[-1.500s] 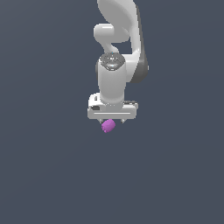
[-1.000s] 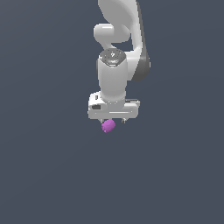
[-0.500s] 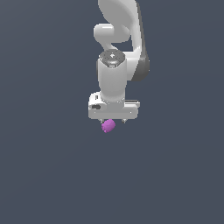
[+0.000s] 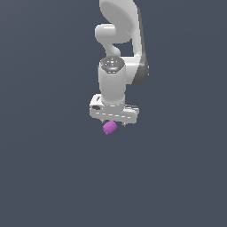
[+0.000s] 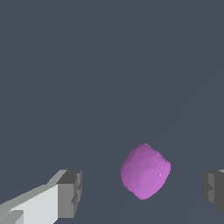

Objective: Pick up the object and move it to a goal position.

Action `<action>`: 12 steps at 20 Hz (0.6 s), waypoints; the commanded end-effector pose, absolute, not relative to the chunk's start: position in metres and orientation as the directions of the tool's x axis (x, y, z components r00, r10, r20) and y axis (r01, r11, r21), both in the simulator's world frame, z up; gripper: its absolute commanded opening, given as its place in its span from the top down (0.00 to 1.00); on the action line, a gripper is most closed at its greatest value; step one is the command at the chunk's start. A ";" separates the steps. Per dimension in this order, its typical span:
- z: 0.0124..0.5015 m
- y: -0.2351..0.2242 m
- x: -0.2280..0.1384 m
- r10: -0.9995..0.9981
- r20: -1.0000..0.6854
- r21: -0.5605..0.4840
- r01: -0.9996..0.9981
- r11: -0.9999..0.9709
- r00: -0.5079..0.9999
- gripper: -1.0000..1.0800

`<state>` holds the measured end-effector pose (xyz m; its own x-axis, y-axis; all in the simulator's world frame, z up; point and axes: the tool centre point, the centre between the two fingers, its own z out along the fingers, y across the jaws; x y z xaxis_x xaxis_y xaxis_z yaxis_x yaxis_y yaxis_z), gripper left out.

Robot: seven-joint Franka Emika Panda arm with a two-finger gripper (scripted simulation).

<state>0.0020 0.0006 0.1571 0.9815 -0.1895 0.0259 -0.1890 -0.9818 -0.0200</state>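
The object [image 4: 109, 127] is a small purple-magenta rounded lump lying on the dark grey surface. In the exterior view it sits just under the white hand of my gripper [image 4: 114, 124]. In the wrist view the object [image 5: 145, 171] lies between the two dark fingertips of my gripper [image 5: 142, 191]. It is nearer to one fingertip than the other, and a gap shows on both sides. The jaws stand wide apart and touch nothing. The gripper is open and empty.
A plain dark grey floor [image 4: 53, 177] fills both views. The white arm [image 4: 119, 40] rises above the hand in the exterior view. No other objects or a goal marker show.
The hand shifted only slightly over the object early on, then kept turning slowly. The object has stayed in the same place.
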 end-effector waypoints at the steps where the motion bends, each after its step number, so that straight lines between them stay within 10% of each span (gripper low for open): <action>1: 0.150 -0.001 -0.003 -0.255 0.021 -0.021 -0.255 -0.967 0.967 0.04; 12: 0.116 -0.011 -0.027 -0.553 0.004 -0.014 -0.553 -0.833 0.833 0.04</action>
